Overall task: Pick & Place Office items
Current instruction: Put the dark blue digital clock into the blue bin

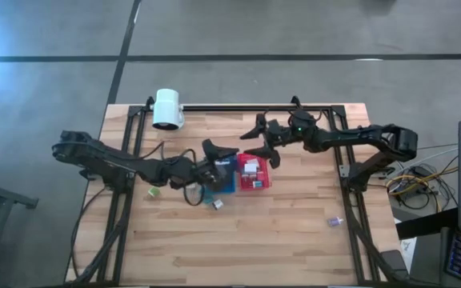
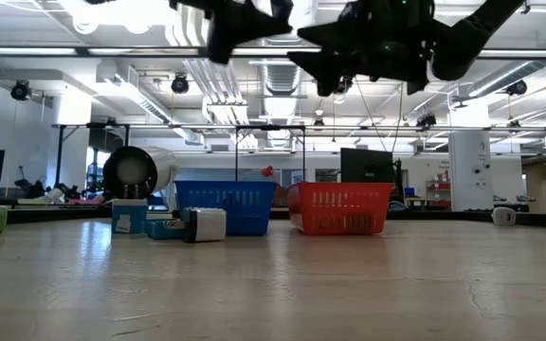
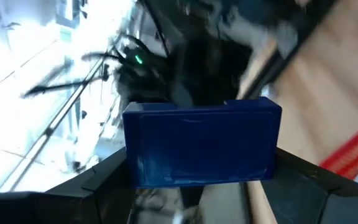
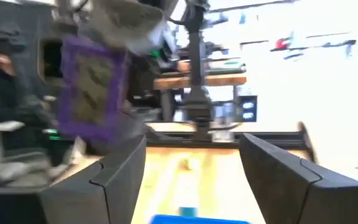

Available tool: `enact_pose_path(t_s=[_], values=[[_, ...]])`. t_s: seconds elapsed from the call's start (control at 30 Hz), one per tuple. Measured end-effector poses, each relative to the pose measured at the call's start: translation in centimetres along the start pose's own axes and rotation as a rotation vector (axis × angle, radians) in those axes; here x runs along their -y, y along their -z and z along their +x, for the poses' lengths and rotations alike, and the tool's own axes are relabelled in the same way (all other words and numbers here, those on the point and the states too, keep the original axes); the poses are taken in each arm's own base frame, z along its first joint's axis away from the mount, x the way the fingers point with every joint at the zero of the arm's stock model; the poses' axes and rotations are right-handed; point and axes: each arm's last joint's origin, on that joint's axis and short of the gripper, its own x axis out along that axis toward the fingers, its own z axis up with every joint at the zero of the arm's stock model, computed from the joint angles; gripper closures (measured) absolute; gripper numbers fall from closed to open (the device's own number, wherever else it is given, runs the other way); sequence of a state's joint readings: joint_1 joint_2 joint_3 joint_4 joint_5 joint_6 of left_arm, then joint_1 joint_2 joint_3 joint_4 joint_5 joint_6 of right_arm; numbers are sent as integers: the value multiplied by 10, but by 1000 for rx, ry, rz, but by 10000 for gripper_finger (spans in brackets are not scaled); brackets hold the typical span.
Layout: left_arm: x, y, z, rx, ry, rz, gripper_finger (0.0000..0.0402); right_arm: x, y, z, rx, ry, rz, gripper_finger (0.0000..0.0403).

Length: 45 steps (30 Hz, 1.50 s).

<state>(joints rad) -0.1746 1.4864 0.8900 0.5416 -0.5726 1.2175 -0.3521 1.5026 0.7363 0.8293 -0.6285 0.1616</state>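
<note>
Partway through: some items in the red tray [image 1: 254,174], left gripper [image 3: 197,186] clenched on a dark blue block [image 3: 202,144], right gripper [image 4: 191,168] released, strays [image 1: 218,205] still on the table [image 1: 294,232]

High view looks straight down; low view sits level at tabletop; both share the red tray [image 1: 254,174].

lamp head [image 1: 167,109] | blue tray [image 1: 222,179] touching red tray [image 1: 255,183]

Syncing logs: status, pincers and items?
Left pincer shut on dark blue block, over blue basket. Right pincer open, empty, raised near red basket. Nothing in the way.
</note>
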Motion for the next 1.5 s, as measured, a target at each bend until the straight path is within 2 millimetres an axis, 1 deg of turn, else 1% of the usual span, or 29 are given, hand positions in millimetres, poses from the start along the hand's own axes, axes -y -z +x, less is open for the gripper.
enact_pose_path(t_s=[0.13,0.23,0.33,0.43,0.53,0.63,0.73,0.8,0.87,0.93,1.1,1.17,1.27,1.4,1.5], values=[[-14,6,-16,66,-10,-111,111,-3,-1,-15,14,57,-79,168],[-26,13,-33,80,-23,-193,111,-10,0,-30,19,86,-140,185],[-31,26,-52,114,12,-286,111,-22,2,-48,21,128,-222,203],[-32,44,-72,164,47,-404,111,-36,10,-67,19,161,-266,221],[-28,63,-92,187,47,-543,111,-47,18,-87,40,243,-279,238],[-17,84,-110,161,33,-677,111,-56,33,-105,30,322,-273,255],[-8,99,-126,176,21,-749,111,-63,45,-121,44,414,-263,278],[-3,107,-134,201,15,-794,111,-68,52,-130,48,427,-274,296],[-1,113,-143,248,19,-866,111,-73,59,-136,43,423,-318,314],[0,119,-150,318,37,-921,111,-76,61,-141,57,426,-349,331],[7,130,-165,416,70,-979,111,-82,61,-149,81,429,-372,365],[5,134,-170,429,55,-1012,111,-83,63,-151,55,432,-369,377],[7,138,-175,407,100,-1025,111,-83,60,-152,7,467,-341,391],[10,141,-181,383,126,-1045,111,-85,58,-156,-22,498,-305,394],[14,143,-182,394,154,-1055,111,-87,58,-158,-2,497,-293,394]])
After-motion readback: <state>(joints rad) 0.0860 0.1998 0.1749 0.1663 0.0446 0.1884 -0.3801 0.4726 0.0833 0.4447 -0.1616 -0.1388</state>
